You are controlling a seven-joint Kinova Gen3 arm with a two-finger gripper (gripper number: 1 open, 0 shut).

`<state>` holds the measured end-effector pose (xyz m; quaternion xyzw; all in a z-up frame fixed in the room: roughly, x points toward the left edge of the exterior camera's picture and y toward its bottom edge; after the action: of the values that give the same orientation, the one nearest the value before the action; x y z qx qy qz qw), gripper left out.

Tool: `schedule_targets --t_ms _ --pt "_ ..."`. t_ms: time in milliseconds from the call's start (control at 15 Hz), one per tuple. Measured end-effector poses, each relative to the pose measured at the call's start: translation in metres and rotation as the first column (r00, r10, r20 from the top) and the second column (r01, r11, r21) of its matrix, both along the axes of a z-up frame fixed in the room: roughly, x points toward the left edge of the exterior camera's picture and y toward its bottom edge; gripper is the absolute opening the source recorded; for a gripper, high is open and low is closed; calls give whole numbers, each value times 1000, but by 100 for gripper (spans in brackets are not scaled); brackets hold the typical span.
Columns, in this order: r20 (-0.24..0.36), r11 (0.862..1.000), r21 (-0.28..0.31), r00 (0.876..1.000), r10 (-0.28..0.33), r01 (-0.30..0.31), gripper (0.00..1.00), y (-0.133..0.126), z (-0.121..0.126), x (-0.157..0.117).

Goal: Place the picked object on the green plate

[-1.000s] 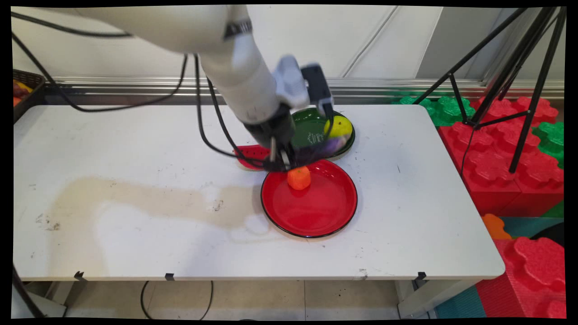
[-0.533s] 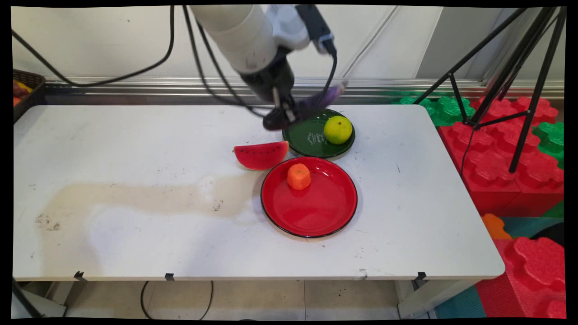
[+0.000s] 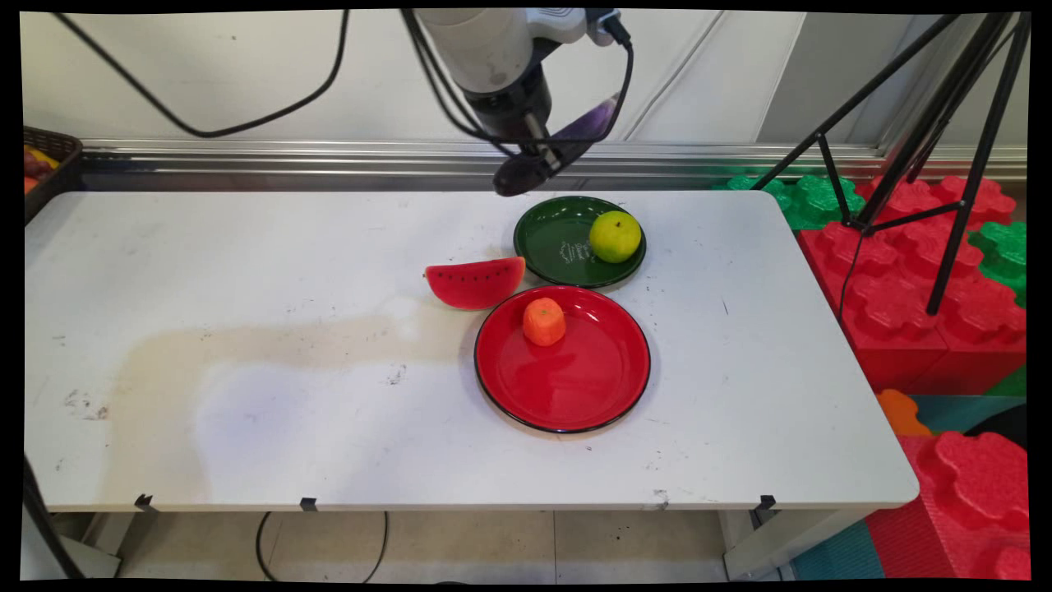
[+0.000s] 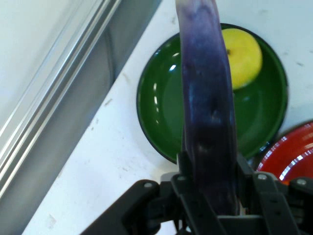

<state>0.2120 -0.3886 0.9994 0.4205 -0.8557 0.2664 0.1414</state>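
Gripper (image 3: 526, 168) of mine hangs high above the far edge of the green plate (image 3: 552, 240), its black fingers clamped on a long, smooth purple eggplant (image 4: 208, 112) that sticks out past them. Around that glossy round green plate I see a scuffed, stained white table (image 3: 246, 329), a pale wall with a metal rail behind, and bumpy red and green foam blocks (image 3: 920, 271) with black tripod legs (image 3: 945, 148) to its right. On the green plate sits a round yellow-green apple (image 3: 615, 236); just in front lies a shiny red plate (image 3: 575, 378) carrying a small orange fruit (image 3: 544, 321), and a red watermelon slice (image 3: 475, 282) lies just to its left.
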Motion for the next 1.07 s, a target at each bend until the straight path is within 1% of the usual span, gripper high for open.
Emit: schedule_targets --t_ms 200,400,600,800,1067 --pt "-11 998 0 998 65 -65 0 -29 -14 -5" --pt "-14 994 18 994 112 -111 0 -58 -34 -9" --pt "-7 991 41 992 126 -126 0 -85 -56 -14" --pt "-1 989 69 991 132 -131 0 -113 -84 -18" --pt "7 986 96 990 140 -140 0 -139 -111 -15"
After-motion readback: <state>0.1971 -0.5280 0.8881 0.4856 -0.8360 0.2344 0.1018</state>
